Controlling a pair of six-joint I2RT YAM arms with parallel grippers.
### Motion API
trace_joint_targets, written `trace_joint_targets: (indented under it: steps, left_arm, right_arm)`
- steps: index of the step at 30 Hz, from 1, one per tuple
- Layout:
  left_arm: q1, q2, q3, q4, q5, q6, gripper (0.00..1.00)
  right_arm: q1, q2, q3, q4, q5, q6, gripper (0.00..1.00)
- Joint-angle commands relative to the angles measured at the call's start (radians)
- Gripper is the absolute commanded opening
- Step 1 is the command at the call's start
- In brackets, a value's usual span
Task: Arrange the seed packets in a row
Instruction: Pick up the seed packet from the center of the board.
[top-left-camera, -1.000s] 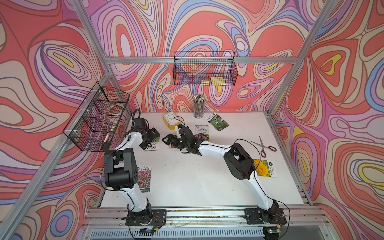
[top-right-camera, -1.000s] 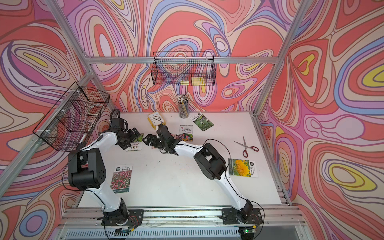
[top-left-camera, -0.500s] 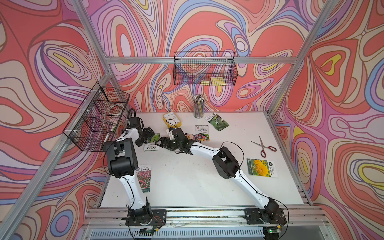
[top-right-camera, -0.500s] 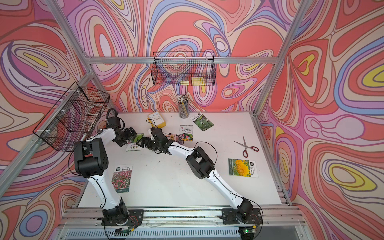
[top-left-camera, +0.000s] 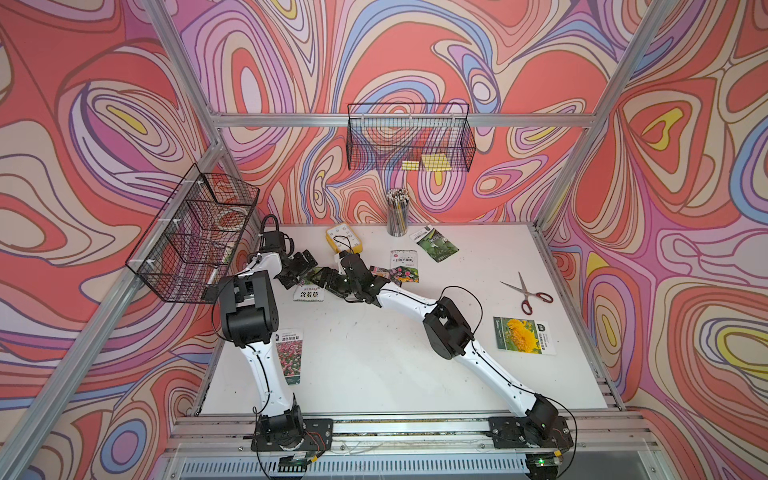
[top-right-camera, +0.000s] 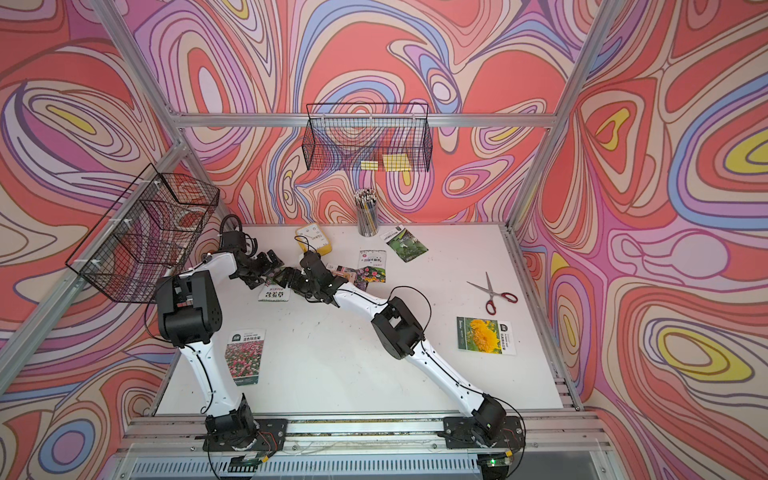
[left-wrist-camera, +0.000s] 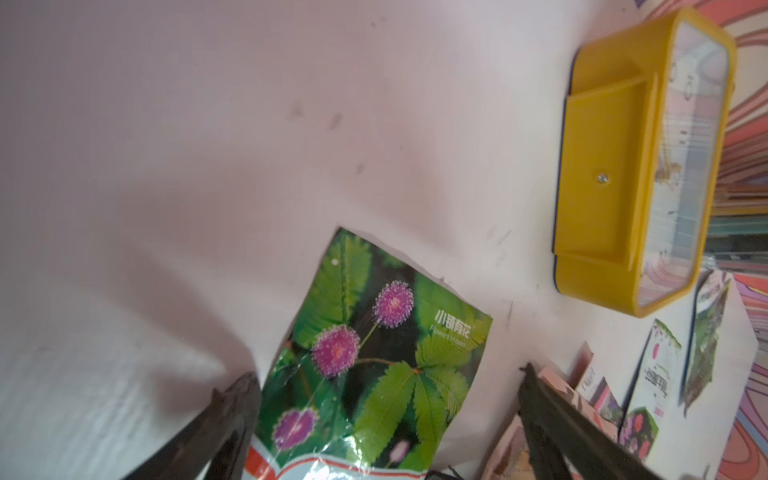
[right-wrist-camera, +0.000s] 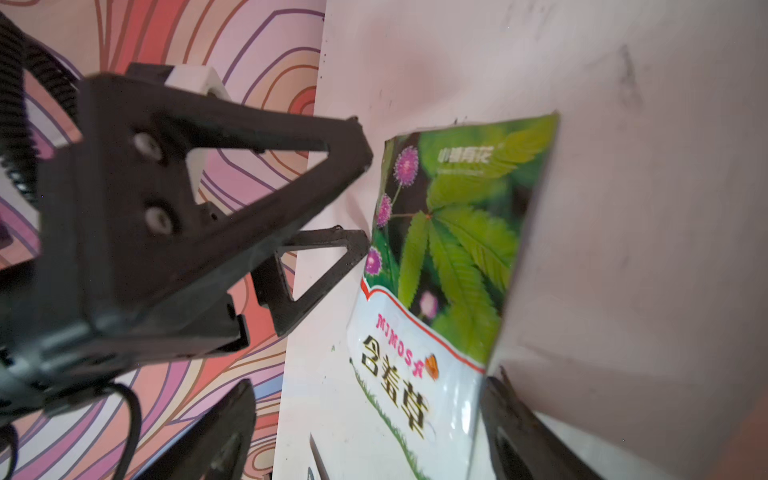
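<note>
Mimosa packet: lies printed face up on the back-left part of the worktop, between the two pincers. Its long axis runs roughly front to back with a slight lean. The white lettered end points toward the robot bases. The green-leaf end points toward the back wall and is partly hidden under the pincers in both top views.

Left pincer: spread wide, pinching nothing. In the left wrist view its fingers stand on either side of the packet. One tip is just at a long edge and the other is clear of the opposite edge.

Right pincer: spread, pinching nothing. In the right wrist view one finger sits at the corner of the white end, and I cannot tell if it touches. The other finger is well off the far edge.

Left arm: rises from the front-left base to a high elbow. The forearm runs back, and the wrist folds to the right and down to the packet.

Right arm: stretched low on a diagonal from the front-right base, elbow over mid worktop, wrist near the yellow clock.

Other packets:
- Pink-field packet: front left beside the left arm, long axis front to back.
- Sunflower packet: at the right, long axis across.
- Flower-mix packet: behind the right forearm, long axis front to back.
- Dark green packet: near the back, set diagonally.

They lie apart, not lined up.
</note>
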Motion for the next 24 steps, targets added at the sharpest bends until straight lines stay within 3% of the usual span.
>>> trace_joint_targets:
  steps: [1,3,7,13,16,18,24]
  left_arm:
    - [-0.038,0.031,-0.063,-0.008,0.114,-0.049,0.92]
    - [-0.044,0.016,-0.099,0.026,0.141,-0.073,0.90]
    - [-0.044,-0.031,-0.150,0.033,0.126,-0.076,0.87]
    - [-0.052,-0.088,-0.170,0.024,0.118,-0.078,0.85]
    - [-0.072,-0.111,-0.170,0.019,0.118,-0.078,0.85]
    - [-0.086,-0.130,-0.173,0.014,0.114,-0.078,0.84]
    - [-0.131,-0.268,-0.218,-0.017,0.084,-0.067,0.84]
  right_arm:
    - [-0.011,0.038,-0.034,-0.067,0.031,0.030,0.81]
    - [-0.018,0.017,-0.082,-0.044,0.030,0.039,0.72]
    - [-0.040,-0.100,-0.317,0.070,0.077,0.052,0.43]
    - [-0.086,-0.238,-0.527,0.136,0.068,0.013,0.34]
    - [-0.093,-0.266,-0.565,0.176,0.037,-0.011,0.17]
    - [-0.094,-0.263,-0.562,0.203,-0.008,-0.021,0.01]
    - [-0.091,-0.377,-0.713,0.300,-0.078,-0.062,0.00]
